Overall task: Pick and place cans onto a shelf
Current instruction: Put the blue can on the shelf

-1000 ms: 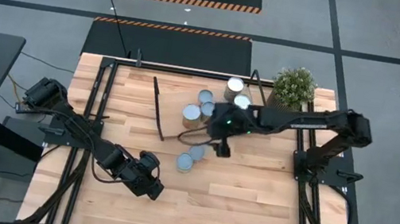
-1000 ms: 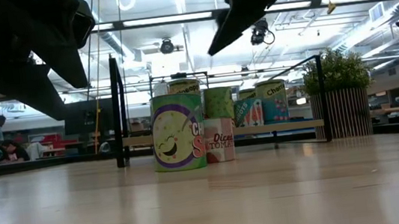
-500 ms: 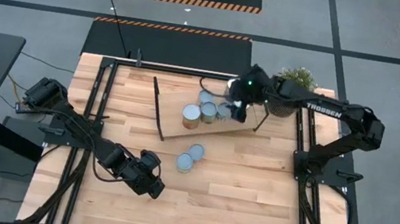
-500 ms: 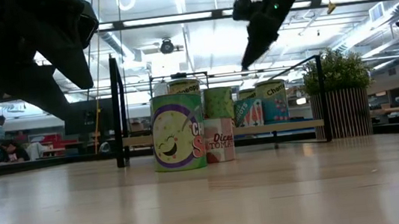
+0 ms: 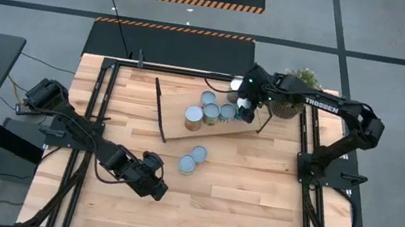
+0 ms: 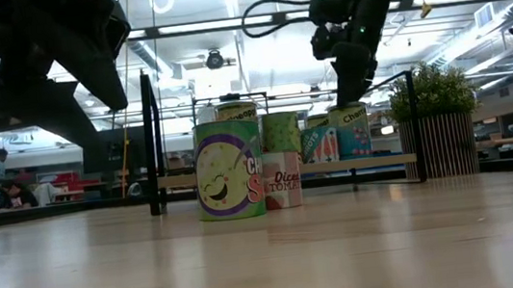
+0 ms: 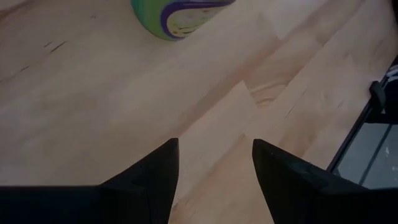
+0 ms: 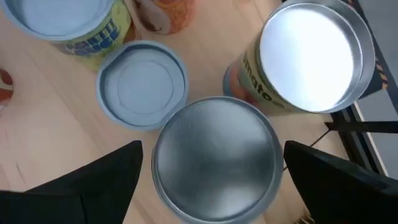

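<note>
My right gripper [image 5: 246, 108] is open above the right end of the light wooden shelf [image 5: 176, 126]. Its fingers stand on either side of a silvery-topped can [image 8: 214, 158]; I cannot tell whether they touch it. Beside that can stand a white-topped can with an orange label [image 8: 311, 53] and a pale-blue-topped can [image 8: 143, 84]. Three more cans [image 5: 211, 112] stand in a cluster on the shelf. Two cans [image 5: 192, 160] stand on the tabletop nearer the front. My left gripper [image 5: 154, 187] is open and empty low over the table's near left part.
A potted plant [image 5: 298, 88] stands at the far right, close behind my right gripper. The shelf's black frame ends [image 5: 160, 111] rise above the board. In the low view a green-and-purple can [image 6: 228, 169] and a small tomato tin [image 6: 283, 180] stand in front.
My right gripper has gone from over the table's middle toward the far right edge, past the shelf's near side, then down over the cans at the shelf's right end. It now stands astride the silvery-topped can. No can has moved.
</note>
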Tool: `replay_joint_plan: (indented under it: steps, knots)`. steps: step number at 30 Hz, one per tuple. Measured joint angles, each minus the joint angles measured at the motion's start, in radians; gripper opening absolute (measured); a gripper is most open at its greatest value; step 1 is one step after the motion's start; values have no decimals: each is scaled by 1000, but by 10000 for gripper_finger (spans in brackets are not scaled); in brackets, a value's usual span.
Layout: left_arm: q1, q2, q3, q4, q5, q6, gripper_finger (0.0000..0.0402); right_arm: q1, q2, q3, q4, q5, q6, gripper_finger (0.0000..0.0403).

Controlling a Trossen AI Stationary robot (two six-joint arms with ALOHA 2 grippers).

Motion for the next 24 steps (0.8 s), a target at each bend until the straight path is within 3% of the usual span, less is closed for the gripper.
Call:
replay_joint_plan:
  steps: [6, 24]
  knots:
    - [0, 0, 0, 1, 5, 0, 211, -2, 0, 0, -25, 0, 1, 395]
    - [1, 0, 0, 7, 11, -10, 211, 2, 42, 19, -42, 10, -9, 331]
